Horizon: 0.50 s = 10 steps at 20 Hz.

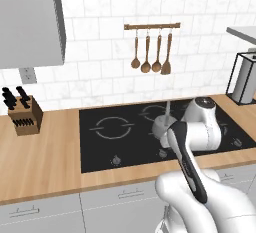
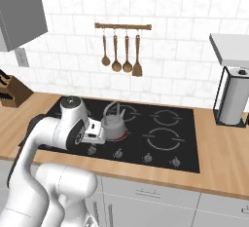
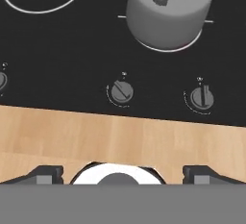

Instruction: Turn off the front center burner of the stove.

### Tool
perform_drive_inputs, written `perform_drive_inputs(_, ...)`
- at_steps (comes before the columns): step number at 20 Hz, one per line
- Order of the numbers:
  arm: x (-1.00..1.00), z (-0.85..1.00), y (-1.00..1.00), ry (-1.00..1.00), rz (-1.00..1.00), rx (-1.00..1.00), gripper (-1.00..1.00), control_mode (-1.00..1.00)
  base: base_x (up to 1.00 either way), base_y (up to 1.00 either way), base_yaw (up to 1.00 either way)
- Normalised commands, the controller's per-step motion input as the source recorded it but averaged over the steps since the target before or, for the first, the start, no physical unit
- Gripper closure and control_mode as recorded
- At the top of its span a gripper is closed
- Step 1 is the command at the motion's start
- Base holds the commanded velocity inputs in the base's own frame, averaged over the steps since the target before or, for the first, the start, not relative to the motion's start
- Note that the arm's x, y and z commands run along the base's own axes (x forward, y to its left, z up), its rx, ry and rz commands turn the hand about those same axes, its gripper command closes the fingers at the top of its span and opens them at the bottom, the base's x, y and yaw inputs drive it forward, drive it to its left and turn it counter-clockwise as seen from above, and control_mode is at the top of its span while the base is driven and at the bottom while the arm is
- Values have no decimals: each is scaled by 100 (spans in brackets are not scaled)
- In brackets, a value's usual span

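kettle (image 3: pixel 168 14) hides most of front center burner (image 3: pixel 166 49).

The arm (image 1: pixel 195 142) is glossy white, built of thick rounded segments that swell into bulbous housings at the joints. A dark charcoal band runs lengthwise along one link, and a flat round dark grey cap with a pale rim closes the top of one joint housing. Seams between segments show as thin dark lines. The gripper (image 3: pixel 122 175) ends in two small dark grey fingertips (image 3: pixel 45 174), blocky and angular, each with a lighter grey square face.
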Motion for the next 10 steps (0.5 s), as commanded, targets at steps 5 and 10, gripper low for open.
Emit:
perform_drive_inputs(5,22,-32,33,6,0,-10,-100,-100,0,0,0)
perform_drive_inputs(10,5,-48,13,13,0,-11,-100,-100,0,0,0)
